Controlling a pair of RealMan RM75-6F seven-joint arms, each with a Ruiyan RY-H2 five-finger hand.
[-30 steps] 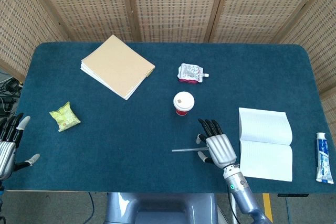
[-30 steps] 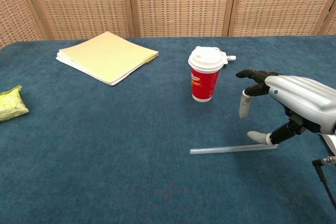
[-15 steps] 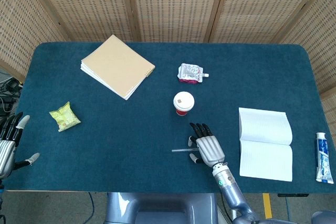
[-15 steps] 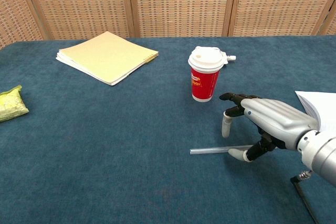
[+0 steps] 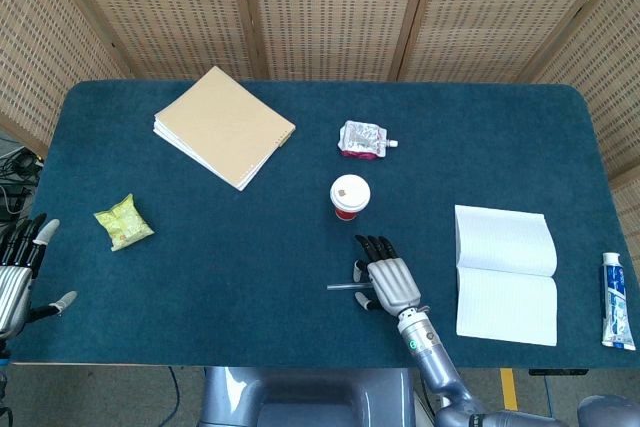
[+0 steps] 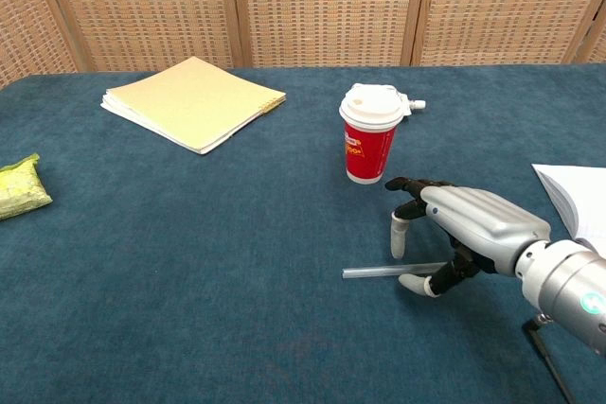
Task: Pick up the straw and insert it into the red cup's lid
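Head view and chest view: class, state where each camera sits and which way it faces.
Head view: high, looking down on the table; left hand at the edge, right hand over the straw.
Chest view: low, facing across the table toward the screens; only the right hand shows.
Shared: cup, straw, right hand.

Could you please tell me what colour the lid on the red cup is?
The round plastic lid on the red paper cup is white, clearest in the chest view.
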